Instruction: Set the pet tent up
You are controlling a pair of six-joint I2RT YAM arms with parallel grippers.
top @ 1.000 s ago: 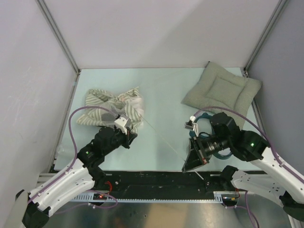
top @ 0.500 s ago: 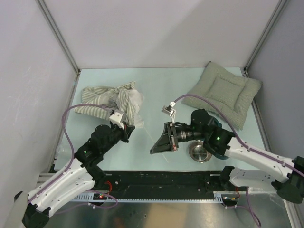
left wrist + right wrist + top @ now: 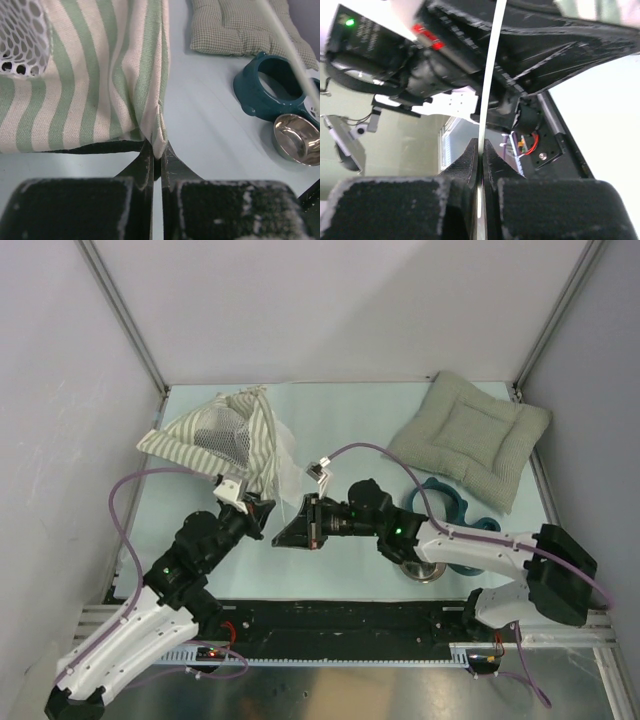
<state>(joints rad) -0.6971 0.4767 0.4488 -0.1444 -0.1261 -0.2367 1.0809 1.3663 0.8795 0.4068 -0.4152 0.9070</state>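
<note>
Pale blue-green laminate forms the surface [image 3: 350, 415], boxed in by plain grey-white walls [image 3: 330, 300] on three sides, with metal posts in the back corners.

At the left rear lies the pet tent [image 3: 225, 435], a bunched heap of green-and-cream striped cloth with its mesh window [image 3: 212, 432] facing up and a sheer white flap hanging off its near right side. The left hand [image 3: 262, 512] reaches up to that near edge. Just beside it, near the middle of the surface, is the right hand [image 3: 278, 538], its arm stretched across from the right side. That arm crosses over a teal bowl stand [image 3: 440, 502] and partly covers a steel bowl [image 3: 418, 568]. A grey-green quilted cushion [image 3: 470, 435] lies in the right rear corner, well apart from the tent.

The left wrist camera shows what the overhead does not: the left hand [image 3: 156, 155] is pressed together on the tent's striped hem [image 3: 90, 85], and a thin white rod [image 3: 292, 55] slants across above the stand [image 3: 270, 85] and bowl [image 3: 297, 142].

From the right wrist, the right hand [image 3: 480, 147] pinches that rod [image 3: 490, 65], with the left arm's black body close behind.
</note>
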